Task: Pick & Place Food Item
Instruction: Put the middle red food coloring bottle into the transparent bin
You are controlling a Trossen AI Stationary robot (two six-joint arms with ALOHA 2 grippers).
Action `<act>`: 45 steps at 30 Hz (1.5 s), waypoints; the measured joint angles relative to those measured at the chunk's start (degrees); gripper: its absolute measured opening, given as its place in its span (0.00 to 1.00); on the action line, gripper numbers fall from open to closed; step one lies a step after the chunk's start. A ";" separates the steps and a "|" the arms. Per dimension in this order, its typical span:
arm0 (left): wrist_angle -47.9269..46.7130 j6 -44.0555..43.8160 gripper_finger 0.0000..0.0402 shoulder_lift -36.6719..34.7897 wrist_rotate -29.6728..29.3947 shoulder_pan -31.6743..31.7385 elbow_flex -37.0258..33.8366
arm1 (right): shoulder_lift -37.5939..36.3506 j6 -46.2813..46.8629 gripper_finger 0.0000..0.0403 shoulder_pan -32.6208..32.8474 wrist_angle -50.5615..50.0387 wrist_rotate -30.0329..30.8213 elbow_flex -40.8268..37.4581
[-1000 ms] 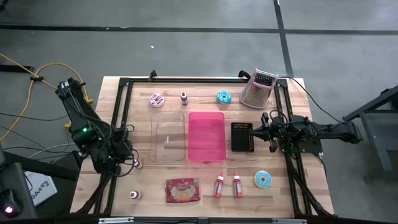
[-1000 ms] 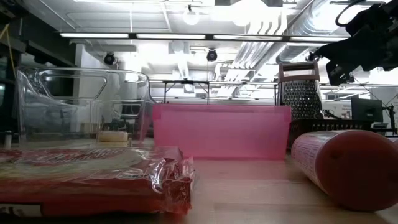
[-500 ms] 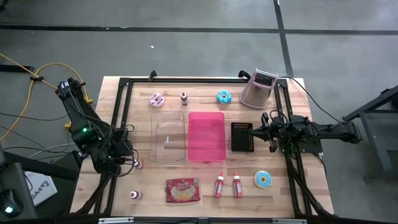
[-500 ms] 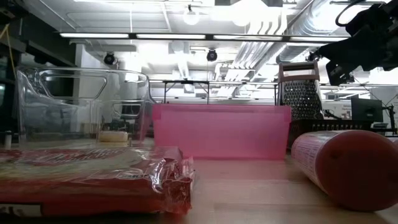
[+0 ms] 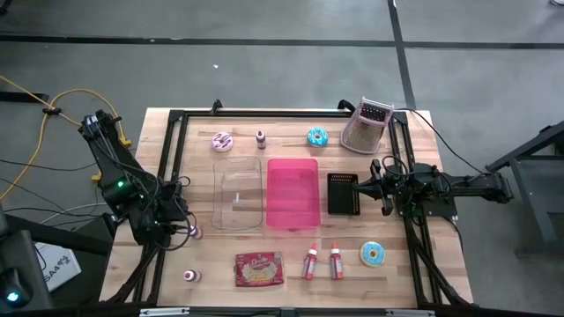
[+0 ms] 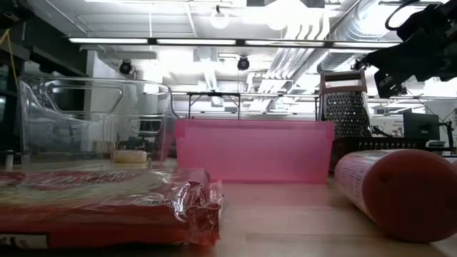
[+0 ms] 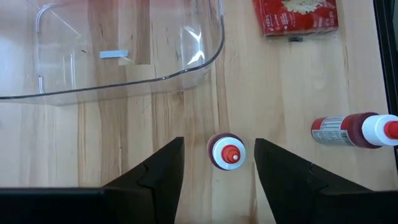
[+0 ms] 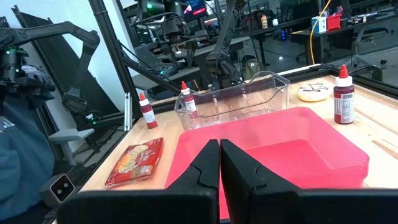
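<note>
Left hand (image 7: 216,165) partly open well above the wooden surface (image 7: 298,87), straddling a small upright red-capped white bottle (image 7: 226,151) seen from directly over its cap. Fingers (image 7: 155,174) standing apart from the bottle on both sides, touching nothing, holding nothing. Just ahead of this hand, the rounded corner of a clear plastic bin (image 7: 124,46); farther ahead and off to one side, a flat red packet of food (image 7: 295,15) (task item not named, so any of these could be it); beside the hand, well clear of it, a dark-red sauce bottle with a white cap (image 7: 354,129) standing upright.

Right hand (image 8: 219,163) clenched, the two dark fingers (image 8: 202,168) pressed together with only a thin seam between, gripping nothing. Poised at the edge of a pink rectangular plastic tray (image 8: 273,152), with the clear bin beyond it and the red packet off to the side. From above, a small black ridged tray (image 5: 343,194) right at this hand's tip.
</note>
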 joint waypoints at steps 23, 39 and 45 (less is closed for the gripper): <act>1.56 2.56 0.49 2.58 2.72 0.00 -0.22 | -0.01 -0.02 0.00 0.00 0.00 0.00 0.00; 2.73 2.36 0.71 6.96 2.79 0.00 -1.01 | 0.00 -0.01 0.00 0.00 0.00 0.00 0.00; 2.82 2.38 0.71 10.61 2.97 0.00 -1.01 | -0.02 -0.02 0.00 0.00 0.00 0.00 -0.02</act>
